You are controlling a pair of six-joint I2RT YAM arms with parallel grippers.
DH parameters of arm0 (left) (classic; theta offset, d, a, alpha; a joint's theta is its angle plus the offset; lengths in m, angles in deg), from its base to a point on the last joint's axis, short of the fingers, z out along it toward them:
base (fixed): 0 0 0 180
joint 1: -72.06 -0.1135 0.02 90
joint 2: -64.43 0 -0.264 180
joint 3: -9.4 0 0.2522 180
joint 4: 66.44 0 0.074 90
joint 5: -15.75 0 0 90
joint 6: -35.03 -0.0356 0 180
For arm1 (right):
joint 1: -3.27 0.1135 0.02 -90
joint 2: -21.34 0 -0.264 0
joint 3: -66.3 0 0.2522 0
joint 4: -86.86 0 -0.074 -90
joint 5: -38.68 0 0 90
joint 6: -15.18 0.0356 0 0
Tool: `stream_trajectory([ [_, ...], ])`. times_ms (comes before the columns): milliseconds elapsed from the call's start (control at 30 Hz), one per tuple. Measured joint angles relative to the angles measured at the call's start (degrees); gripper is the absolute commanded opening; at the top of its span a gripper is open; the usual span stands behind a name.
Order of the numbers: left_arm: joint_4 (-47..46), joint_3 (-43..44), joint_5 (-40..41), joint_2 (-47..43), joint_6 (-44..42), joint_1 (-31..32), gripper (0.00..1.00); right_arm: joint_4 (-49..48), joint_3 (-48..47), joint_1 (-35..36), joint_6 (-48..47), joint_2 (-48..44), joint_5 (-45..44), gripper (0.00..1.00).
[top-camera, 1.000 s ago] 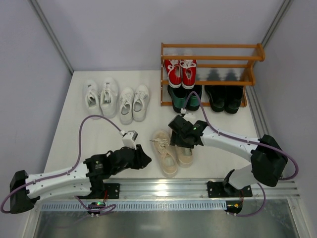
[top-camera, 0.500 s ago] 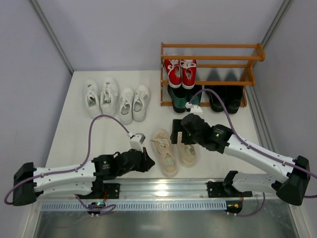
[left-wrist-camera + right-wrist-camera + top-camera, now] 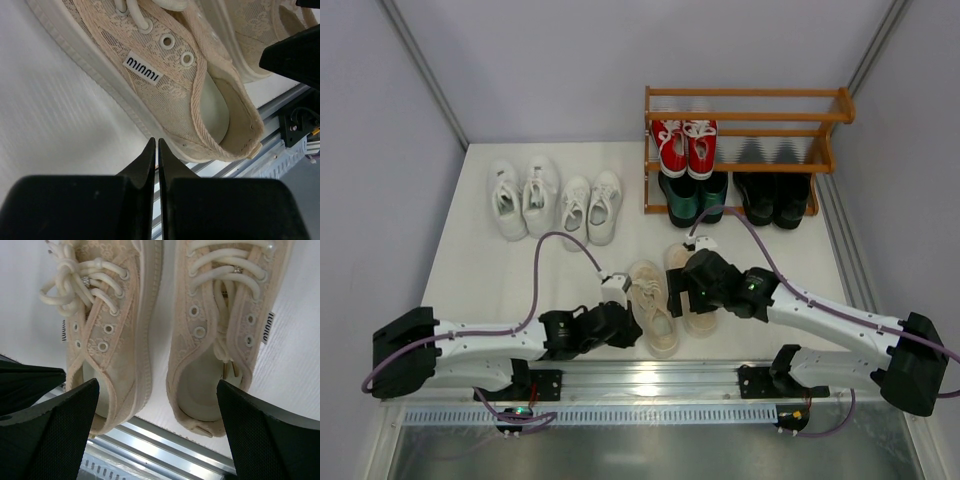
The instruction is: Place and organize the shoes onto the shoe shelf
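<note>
The cream shoes lie side by side near the front rail, one [image 3: 652, 312] on the left and one [image 3: 699, 312] on the right. My left gripper [image 3: 631, 329] is shut and empty, its tips [image 3: 156, 142] at the sole edge by the heel of the left cream shoe [image 3: 170, 85]. Wide open, my right gripper [image 3: 692, 298] hovers over the heels of both cream shoes [image 3: 117, 340] [image 3: 220, 335]. The shoe shelf [image 3: 748, 117] holds red sneakers [image 3: 684, 146] on its middle tier, with dark green loafers [image 3: 694, 199] and black loafers [image 3: 773, 197] at the bottom.
Two white sneaker pairs [image 3: 523, 196] [image 3: 590, 208] sit on the floor left of the shelf. A metal rail [image 3: 650, 380] runs along the near edge just behind the cream shoes' heels. Grey walls close in both sides.
My left arm reached right to the left cream shoe's heel and its jaws shut. My right gripper stayed above the cream pair and opened wide.
</note>
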Motion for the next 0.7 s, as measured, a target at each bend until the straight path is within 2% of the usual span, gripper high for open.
stream_trajectory([
  [533,-12.87,1.81,0.07,10.54,-3.08,0.13,0.0,-4.7,1.18,0.63,-2.12,2.14,3.61,1.0],
  [700,-13.68,2.38,-0.46,11.41,-3.5,0.13,0.0,-4.85,1.18,0.63,-3.37,4.72,3.8,0.91],
])
